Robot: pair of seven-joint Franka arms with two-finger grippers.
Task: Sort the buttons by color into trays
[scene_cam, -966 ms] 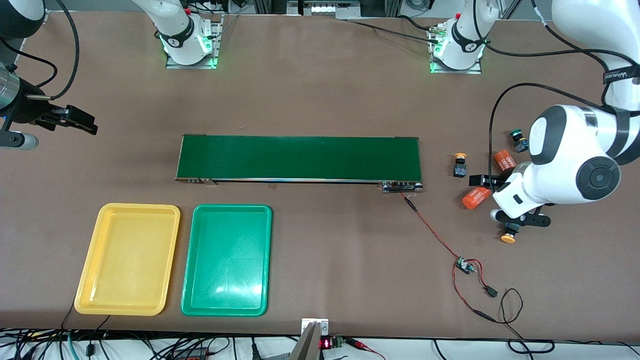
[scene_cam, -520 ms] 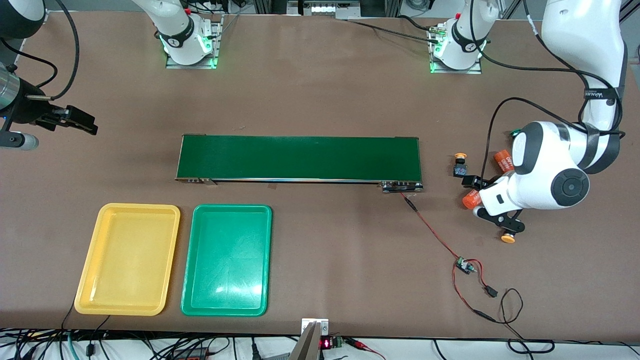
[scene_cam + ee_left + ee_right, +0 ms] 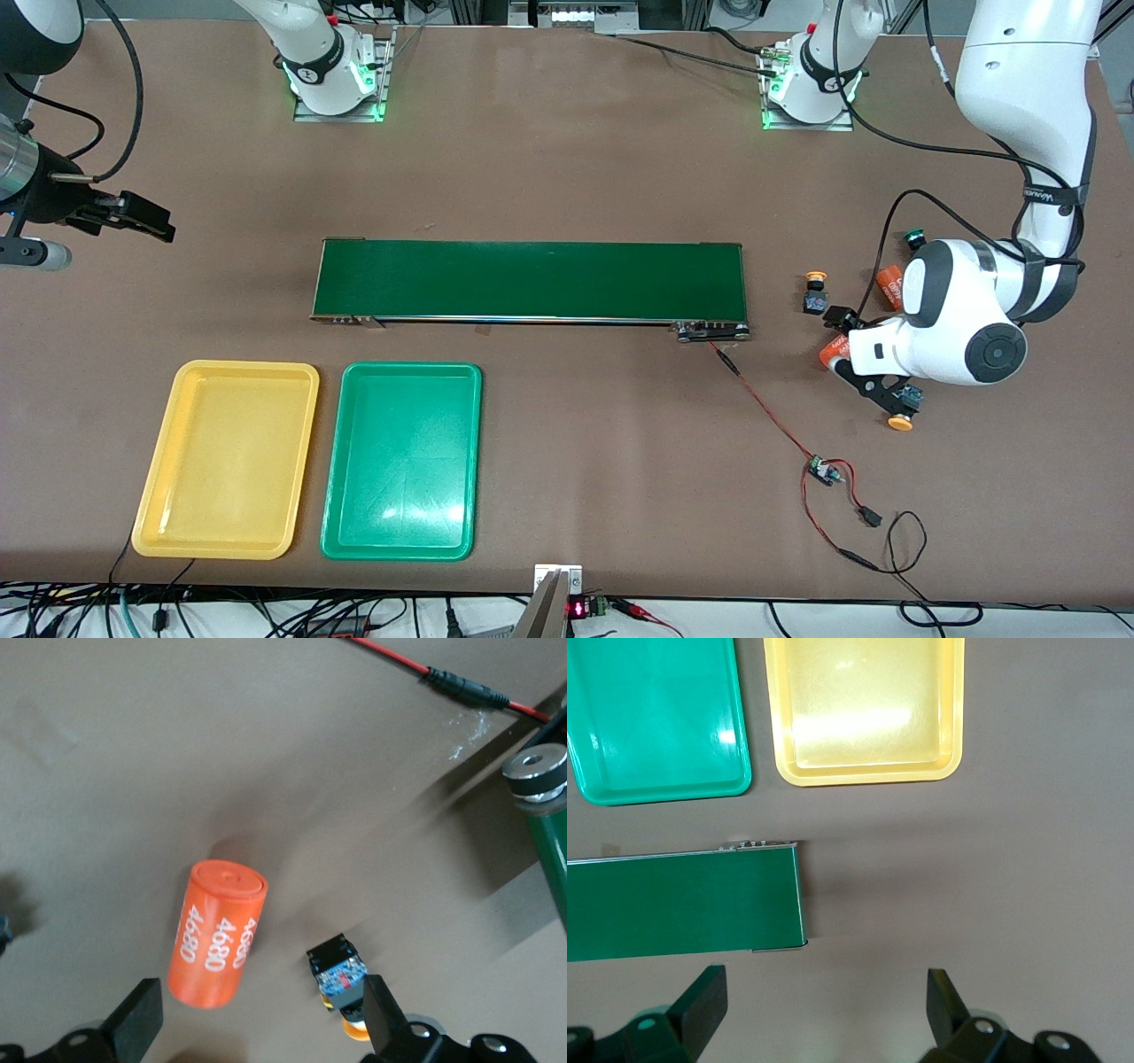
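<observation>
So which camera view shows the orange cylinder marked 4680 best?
The left wrist view: the orange cylinder fills it, lying on the table, digits readable. The front view shows it small, partly hidden by the left arm. The right wrist view misses it.

The left arm's wrist hides most of one orange cylinder (image 3: 889, 285) beside the conveyor belt (image 3: 532, 279); only its end shows. A green button (image 3: 913, 237) near it peeks out, body hidden. The right gripper (image 3: 133, 215) sits partly cut off.
</observation>
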